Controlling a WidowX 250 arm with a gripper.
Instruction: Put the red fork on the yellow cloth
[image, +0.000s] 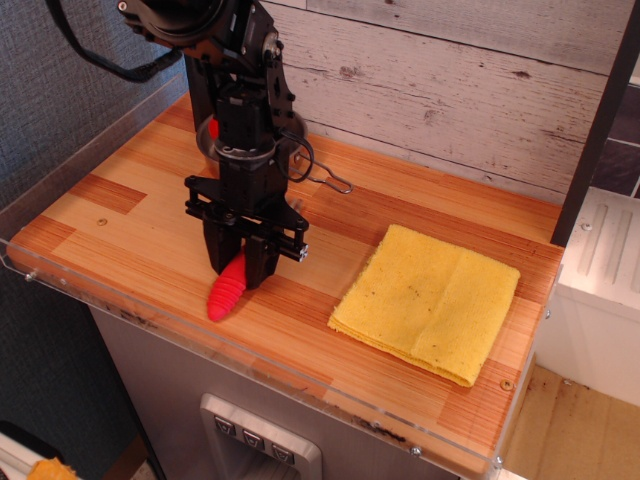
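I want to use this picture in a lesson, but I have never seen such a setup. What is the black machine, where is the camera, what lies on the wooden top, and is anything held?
The black machine is a robot arm ending in a gripper, a two-fingered clamp pointing down. There is one picture, taken by a camera standing in front of the counter and above it, looking down at an angle. On the wooden counter lie a red fork and, to the right and apart from it, a folded yellow cloth. A thin wire loop lies behind the arm. The fingers have closed on the fork's ribbed handle; its tines are hidden behind the gripper. The handle's free end seems to touch the wood, so I cannot say it is lifted.
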